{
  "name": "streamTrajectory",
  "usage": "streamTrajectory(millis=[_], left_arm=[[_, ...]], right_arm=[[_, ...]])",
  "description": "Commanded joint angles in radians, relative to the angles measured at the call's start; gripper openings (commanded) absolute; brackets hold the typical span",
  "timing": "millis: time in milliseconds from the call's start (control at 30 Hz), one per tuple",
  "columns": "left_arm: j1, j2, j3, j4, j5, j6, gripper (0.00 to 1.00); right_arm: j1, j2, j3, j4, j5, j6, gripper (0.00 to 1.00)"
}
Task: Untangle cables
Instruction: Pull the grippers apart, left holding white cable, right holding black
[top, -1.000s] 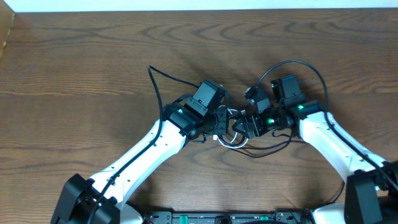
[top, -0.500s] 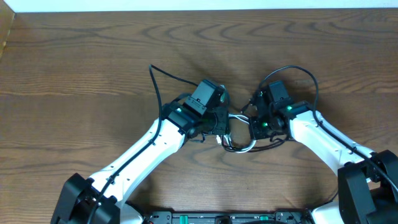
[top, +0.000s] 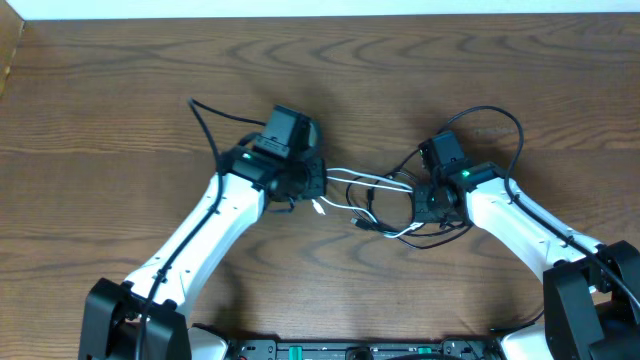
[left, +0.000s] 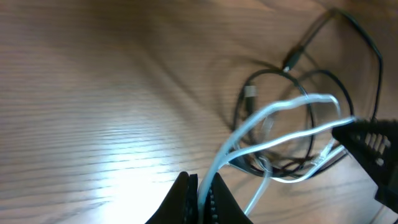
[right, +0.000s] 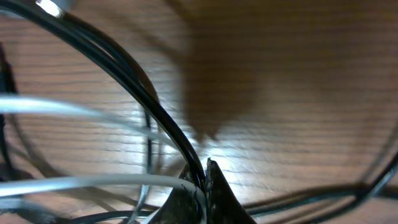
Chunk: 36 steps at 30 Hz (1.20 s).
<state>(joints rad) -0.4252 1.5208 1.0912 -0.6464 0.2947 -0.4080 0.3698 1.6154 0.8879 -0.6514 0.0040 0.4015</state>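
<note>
One white cable (top: 368, 179) stretched taut, two near-parallel strands running left to right. Thin black cables (left: 272, 73) hang slack in loops under it, apparently threaded through.

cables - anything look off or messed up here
Nothing looks damaged, but the cables are one knot midway between the arms. The white cable runs stretched from the shut left claw towards the right claw, with black cables looped through it, so none lies free.
</note>
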Motion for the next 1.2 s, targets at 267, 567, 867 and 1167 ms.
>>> streamTrajectory(millis=[267,567,867,1167], left_arm=[[0.141,0.0,0.013,-0.055,-0.025,0.057,0.07],[0.146,0.0,0.013,-0.071,-0.026,0.099,0.08],[0.156,0.0,0.013,-0.071,-0.033,0.131,0.08],[0.191,0.0,0.013,-0.079,-0.033,0.13,0.07]], right_arm=[[-0.01,0.006,0.0,-0.042,0.169,0.069,0.01],[-0.025,-0.061,0.001,-0.037,0.174,0.069,0.01],[-0.18,-0.287,0.002,-0.038,0.19,0.049,0.01],[-0.348,-0.432,0.002,-0.045,0.203,0.046,0.01]])
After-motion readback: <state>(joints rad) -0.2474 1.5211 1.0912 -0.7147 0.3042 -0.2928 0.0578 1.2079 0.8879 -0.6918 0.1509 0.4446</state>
